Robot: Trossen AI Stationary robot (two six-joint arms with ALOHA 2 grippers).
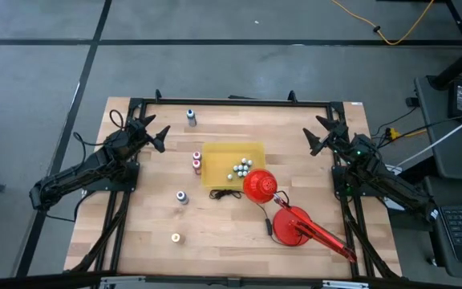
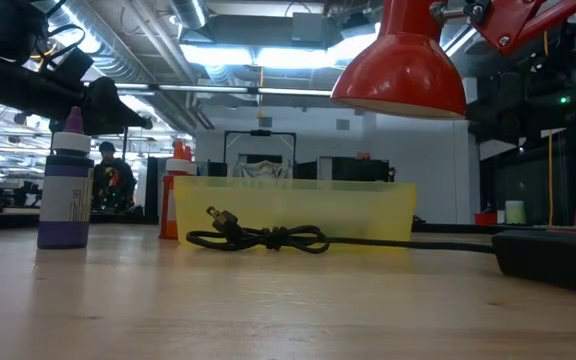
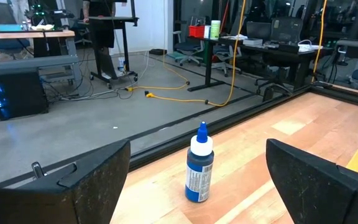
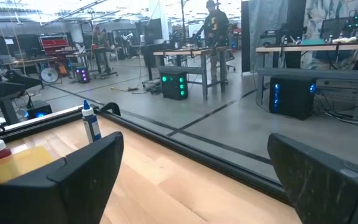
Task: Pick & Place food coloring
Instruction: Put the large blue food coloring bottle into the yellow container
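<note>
Blue bottle (image 3: 199, 165) stands upright just ahead of left claw (image 3: 197, 186), centred between its wide fingers. Right claw (image 1: 321, 135) also wide, well apart.

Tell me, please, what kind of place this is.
Probably a robotics lab or workshop: a wooden table inside a black frame, desks with computers behind it, and cables across the concrete floor.

Grey concrete floor (image 1: 215, 20) (yellow cable (image 1: 391, 28) trailing), desks (image 3: 30, 37).
</note>
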